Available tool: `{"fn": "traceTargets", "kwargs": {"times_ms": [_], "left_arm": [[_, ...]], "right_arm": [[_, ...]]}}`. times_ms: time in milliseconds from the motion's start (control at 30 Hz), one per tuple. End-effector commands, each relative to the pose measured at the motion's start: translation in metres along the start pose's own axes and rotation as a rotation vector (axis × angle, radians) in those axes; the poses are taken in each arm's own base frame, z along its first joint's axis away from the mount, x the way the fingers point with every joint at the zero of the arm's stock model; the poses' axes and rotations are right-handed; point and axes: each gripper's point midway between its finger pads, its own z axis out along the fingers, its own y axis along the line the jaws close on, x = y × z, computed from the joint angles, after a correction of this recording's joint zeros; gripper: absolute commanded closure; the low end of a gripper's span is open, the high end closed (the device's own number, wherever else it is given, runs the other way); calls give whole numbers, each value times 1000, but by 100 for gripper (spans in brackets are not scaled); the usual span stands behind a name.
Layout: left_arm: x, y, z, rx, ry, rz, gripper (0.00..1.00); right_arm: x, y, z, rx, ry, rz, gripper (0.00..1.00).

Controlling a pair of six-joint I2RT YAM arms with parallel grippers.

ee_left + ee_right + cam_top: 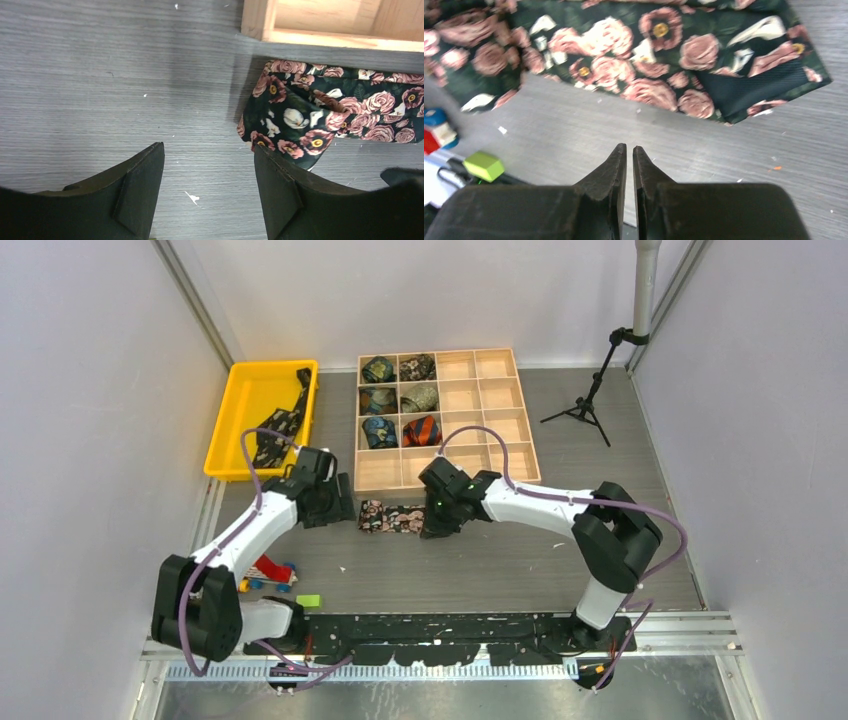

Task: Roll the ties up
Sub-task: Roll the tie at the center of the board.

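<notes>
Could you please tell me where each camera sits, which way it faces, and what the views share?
Top external: above, behind the bases, looking down at the table; left arm and right arm show.
Left wrist: facing down at the floral tie end and tray corner; left gripper open.
Right wrist: facing down at the floral tie; right gripper nearly shut.
Shared: all three show the floral tie.

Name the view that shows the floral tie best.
Left wrist: the floral tie lies sharp and large, though cut off at right. Top external shows it small, its right end hidden by the right gripper; right wrist crops its top edge.
</notes>
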Motion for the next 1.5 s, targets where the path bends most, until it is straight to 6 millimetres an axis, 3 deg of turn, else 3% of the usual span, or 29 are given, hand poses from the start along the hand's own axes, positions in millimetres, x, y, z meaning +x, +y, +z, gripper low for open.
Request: {"fn": "traceTargets", "kwargs": {"times_ms": [0,300,400,767,1467], "left_arm": [[-24,-16,-11,122,-141,-58,33],[-24,6,-26,49,-228,-92,33],[-21,11,-27,46,-248,-105,33],[-22,10,-31,81,-287,-111,33],[-22,-33,-14,332,-288,-48,28]], "right_arm": [[-12,63,-36,-197,-38,-109,82],[-34,151,-30,-325,-65,-127,77],[-38,162,-18,-326,-49,-121,78],[-52,139,16,-237,-55,-121,83],[-53,94,33,-159,-28,-105,86]]}}
